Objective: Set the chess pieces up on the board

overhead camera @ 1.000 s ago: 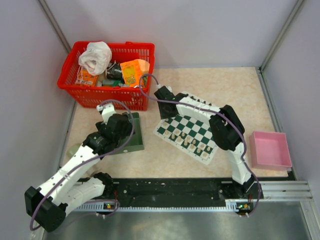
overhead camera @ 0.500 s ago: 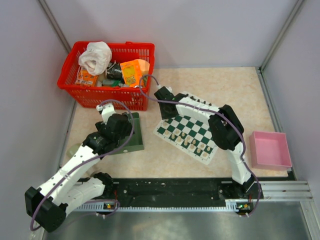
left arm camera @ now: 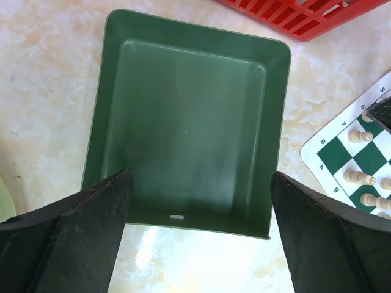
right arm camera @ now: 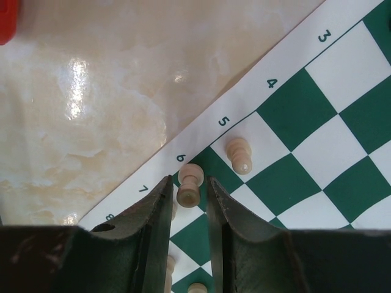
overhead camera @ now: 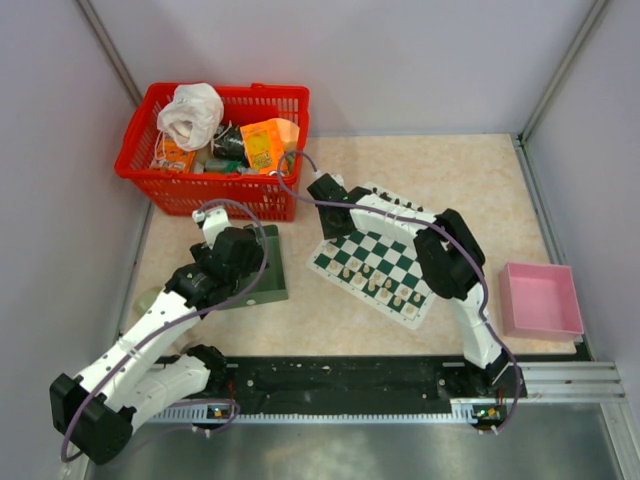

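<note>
The board (overhead camera: pixel 385 262) lies right of centre; it also shows in the right wrist view (right arm camera: pixel 342 116). Cream chess pieces (overhead camera: pixel 375 280) stand along its near side. Black ones (overhead camera: pixel 402 206) stand at the far side, partly hidden by the right arm. My right gripper (right arm camera: pixel 189 180) sits low over the board's left edge. Its jaws are narrowly apart on either side of an upright cream pawn (right arm camera: pixel 190 188) in row 6, with thin gaps showing. A second cream pawn (right arm camera: pixel 239 155) stands in row 5. My left gripper (left arm camera: pixel 200 177) is wide open and empty above the dark green tray (left arm camera: pixel 183 122).
A red basket (overhead camera: pixel 215 150) full of items stands at the back left. A pink box (overhead camera: pixel 540 298) stands at the right edge. The green tray (overhead camera: pixel 265 285) lies left of the board. A pale green object (overhead camera: pixel 148 298) lies near the left wall.
The right arm's elbow has shifted slightly to the left. The left arm has not moved.
</note>
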You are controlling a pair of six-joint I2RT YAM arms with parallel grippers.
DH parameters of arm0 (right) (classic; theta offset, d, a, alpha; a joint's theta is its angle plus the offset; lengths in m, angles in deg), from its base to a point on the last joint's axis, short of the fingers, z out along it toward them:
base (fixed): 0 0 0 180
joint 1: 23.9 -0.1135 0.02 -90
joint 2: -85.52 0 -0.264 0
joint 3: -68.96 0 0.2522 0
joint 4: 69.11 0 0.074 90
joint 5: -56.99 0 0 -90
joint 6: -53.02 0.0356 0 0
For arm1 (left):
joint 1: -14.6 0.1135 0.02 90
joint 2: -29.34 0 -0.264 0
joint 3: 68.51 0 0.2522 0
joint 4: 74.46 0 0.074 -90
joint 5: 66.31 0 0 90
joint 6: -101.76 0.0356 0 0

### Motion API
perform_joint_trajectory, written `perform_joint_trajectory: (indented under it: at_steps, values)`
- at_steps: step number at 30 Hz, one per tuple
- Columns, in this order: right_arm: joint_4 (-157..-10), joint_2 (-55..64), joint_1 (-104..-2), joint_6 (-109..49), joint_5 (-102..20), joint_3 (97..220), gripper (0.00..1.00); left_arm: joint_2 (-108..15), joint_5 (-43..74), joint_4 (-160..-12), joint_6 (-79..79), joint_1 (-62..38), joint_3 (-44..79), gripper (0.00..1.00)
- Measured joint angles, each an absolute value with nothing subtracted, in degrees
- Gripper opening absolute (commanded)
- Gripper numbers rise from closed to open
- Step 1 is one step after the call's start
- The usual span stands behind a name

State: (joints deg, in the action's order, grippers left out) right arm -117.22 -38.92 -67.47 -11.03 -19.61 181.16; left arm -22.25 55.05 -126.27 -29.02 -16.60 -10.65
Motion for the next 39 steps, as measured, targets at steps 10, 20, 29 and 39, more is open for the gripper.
perform_joint_trajectory:
  at_steps: [10,20,29,39]
  values:
    - [-117.24,-38.92,-67.47,-11.10,-19.50,181.53,0.18,-22.25,55.02,-126.25,-29.02,-16.60,-10.68,0.99]
    - [-117.27,-38.64,-67.47,-12.43,-18.88,181.53,0.16,-22.25,54.96,-126.22,-29.02,-16.60,-10.68,0.99]
    - [-117.90,-33.06,-68.13,-13.46,-18.69,181.40,0.16,-22.27,54.59,-126.18,-29.02,-16.55,-10.68,0.99]
    - [-116.57,-30.64,-72.74,-13.37,-20.61,178.18,0.16,-22.27,54.61,-126.18,-29.02,-16.55,-10.68,0.99]
